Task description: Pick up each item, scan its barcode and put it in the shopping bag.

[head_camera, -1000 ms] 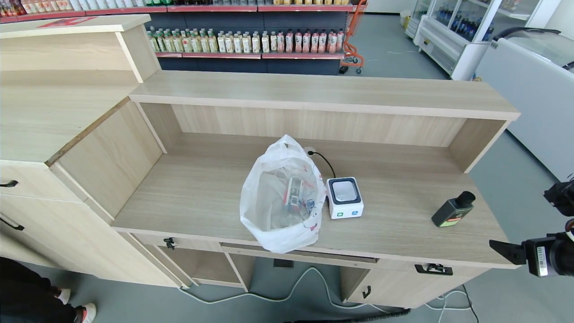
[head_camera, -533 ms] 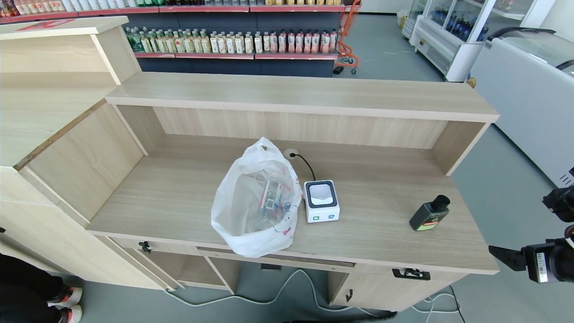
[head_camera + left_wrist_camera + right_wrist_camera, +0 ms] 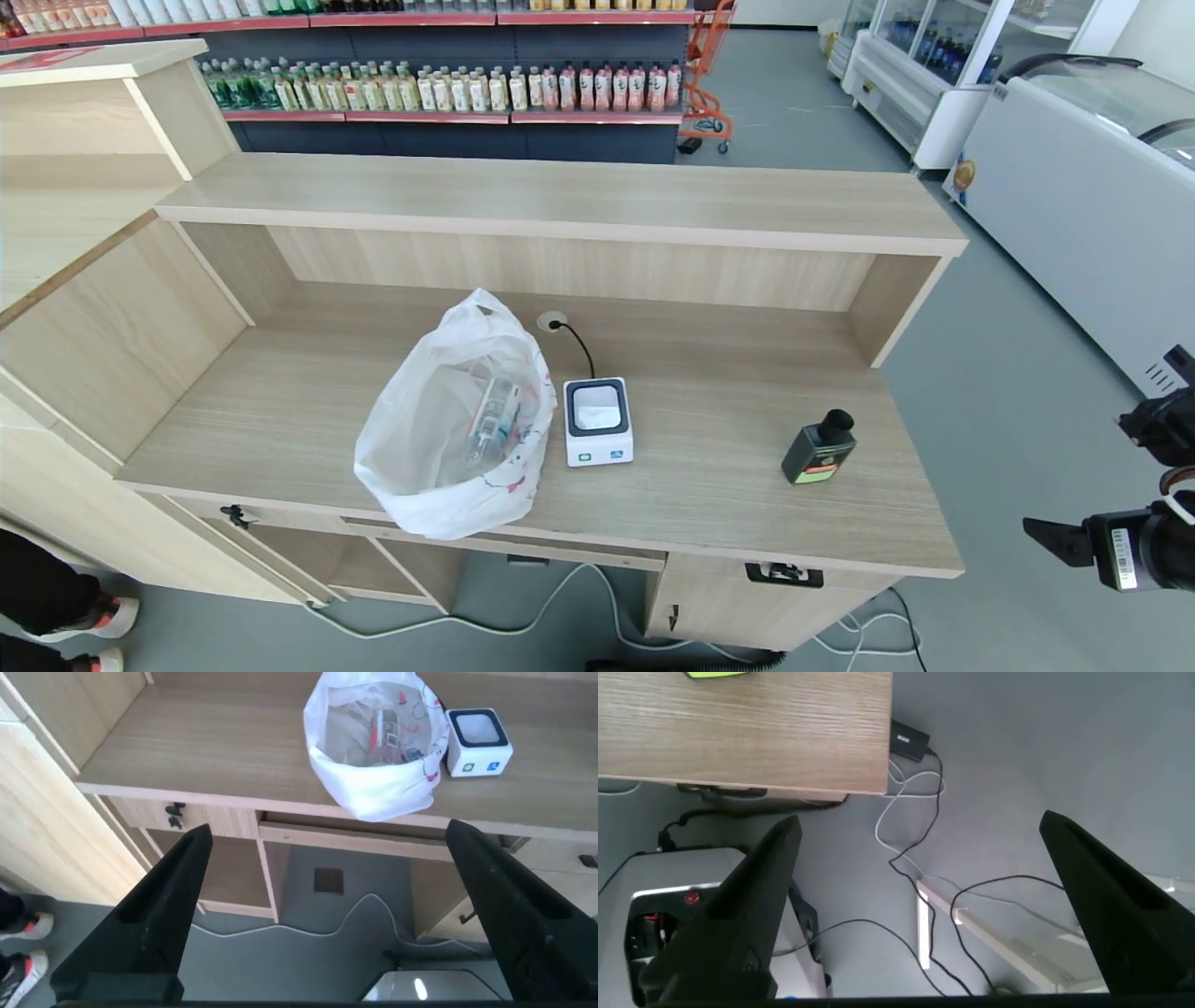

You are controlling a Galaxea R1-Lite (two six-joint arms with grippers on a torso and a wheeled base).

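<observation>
Some items (image 3: 490,425) already lie in the shopping bag (image 3: 420,467) on the counter (image 3: 709,504), so I judge that only the dark bottle (image 3: 819,450), well apart to the right of the scanner (image 3: 597,434), is left to scan. The left jaws and the right jaws are wide apart and hold nothing. The scanner's cable (image 3: 577,345) runs behind it, not in the way.

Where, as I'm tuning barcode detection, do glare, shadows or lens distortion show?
Head view: the window of the white box scanner shines pale; the dark green bottle with black cap throws only a soft shadow on the light wooden counter; corners look stretched, wide-angle. Left wrist view: the translucent white plastic bag catches bright highlights.
</observation>
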